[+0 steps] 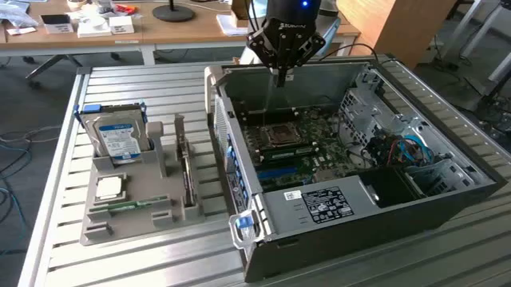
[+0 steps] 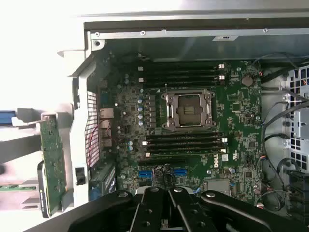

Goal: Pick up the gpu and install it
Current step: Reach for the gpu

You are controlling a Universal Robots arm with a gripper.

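The gpu [image 1: 185, 164] stands on edge in a slot of the grey holder [image 1: 152, 218], to the exterior view's left of the open computer case [image 1: 359, 221]. The wrist view shows the gpu [image 2: 52, 164] as a green board with a silver bracket, outside the case wall. My gripper [image 1: 279, 76] hangs over the back part of the case, above the motherboard [image 1: 307, 143], well apart from the gpu. Its fingers are shut together with nothing between them. In the wrist view the gripper [image 2: 166, 193] points down at the motherboard [image 2: 193, 121] near the blue connectors.
The holder also carries a silver hard drive [image 1: 119, 137], a processor [image 1: 109, 187] and a narrow green memory stick [image 1: 128, 206]. Cables [image 1: 407, 149] and a drive cage sit at the case's right side. A slatted metal table [image 1: 119, 84] bears everything; desks stand behind.
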